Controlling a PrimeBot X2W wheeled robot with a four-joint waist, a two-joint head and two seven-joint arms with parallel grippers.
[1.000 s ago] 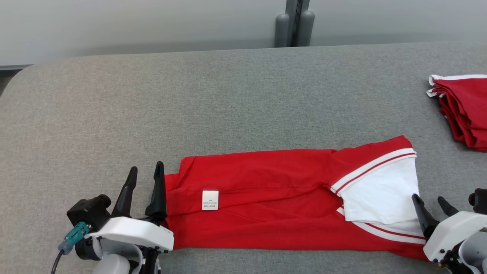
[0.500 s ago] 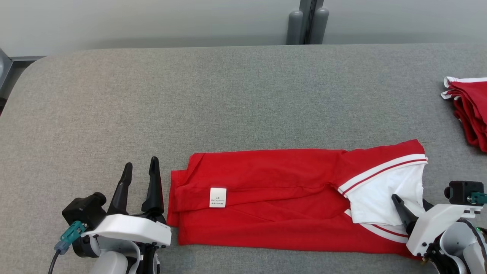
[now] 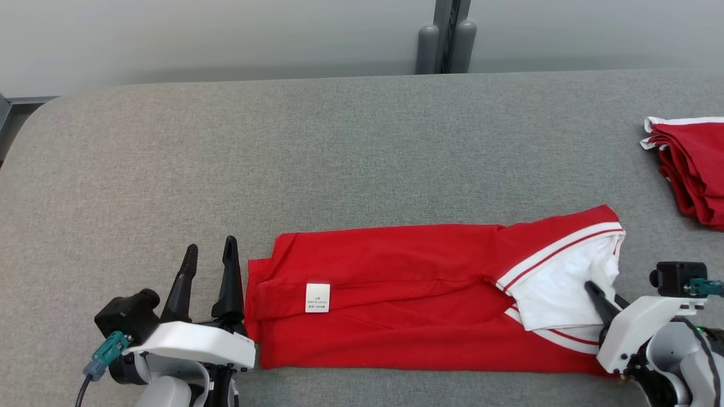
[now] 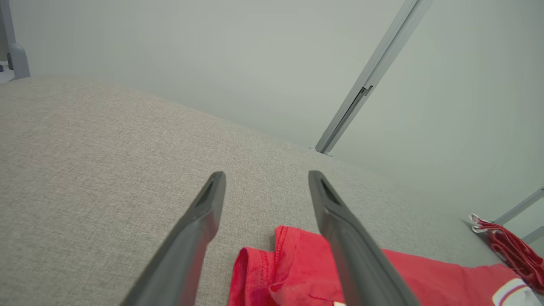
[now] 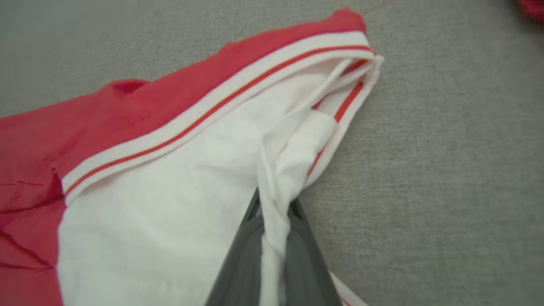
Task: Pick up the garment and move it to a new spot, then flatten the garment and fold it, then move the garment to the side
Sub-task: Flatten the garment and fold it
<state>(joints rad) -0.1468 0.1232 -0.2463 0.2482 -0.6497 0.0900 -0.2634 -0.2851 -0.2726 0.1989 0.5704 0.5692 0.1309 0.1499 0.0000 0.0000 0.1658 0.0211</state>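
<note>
1. Since a second ago the right claw [image 3: 592, 289] has slid in over the right end of the garment [image 3: 407, 282] and closed; its fingers were spread then. The white panel [image 3: 557, 288] has bunched toward it. The left claw [image 3: 209, 251] has barely shifted.
2. The garment lies as a long folded strip near the near edge of the table [image 3: 339, 141], between the two claws, with its label [image 3: 317, 297] facing up toward the left end. A second red pile [image 3: 690, 169] sits at the far right, well apart.
3. Risk: the pinch seems to take only a thin ridge of the top white layer. A lift from here could peel that layer back and open the fold instead of carrying the whole end.
4. Risk: the left end is not held. If the right claw pulls alone, the strip would likely drag, skew and wrinkle on the rough cloth top.
5. Right claw: shut tight on the white fold, with cloth running up between the fingers in its wrist view.
6. Left claw: fully spread, holding nothing. Its right finger lies along the red left edge, the hem showing between and under the fingers. I cannot tell whether it touches.
</note>
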